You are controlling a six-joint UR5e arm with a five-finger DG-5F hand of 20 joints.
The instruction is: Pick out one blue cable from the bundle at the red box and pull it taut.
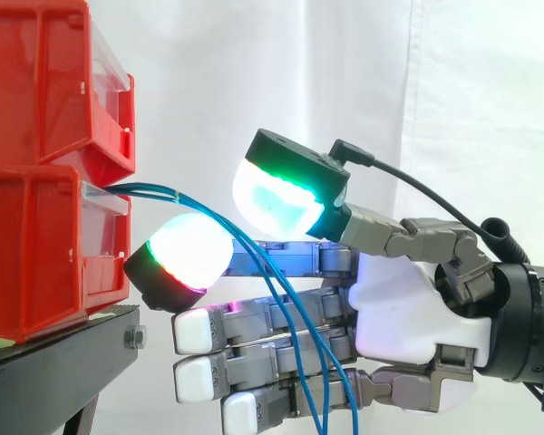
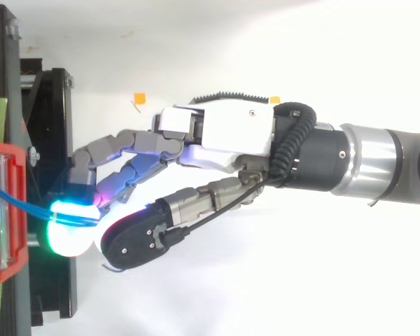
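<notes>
Beside red box (image 1: 36, 245), hand (image 1: 408, 308) fingers (image 1: 195, 331) straight, blue cables (image 1: 154, 189) seemingly touching.

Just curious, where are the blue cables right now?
Side view: the blue cables leave the lower red bin at left and droop past the hand.

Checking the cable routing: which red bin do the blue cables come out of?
The lower bin: the cables leave at its front top edge, just under the upper bin.
</notes>
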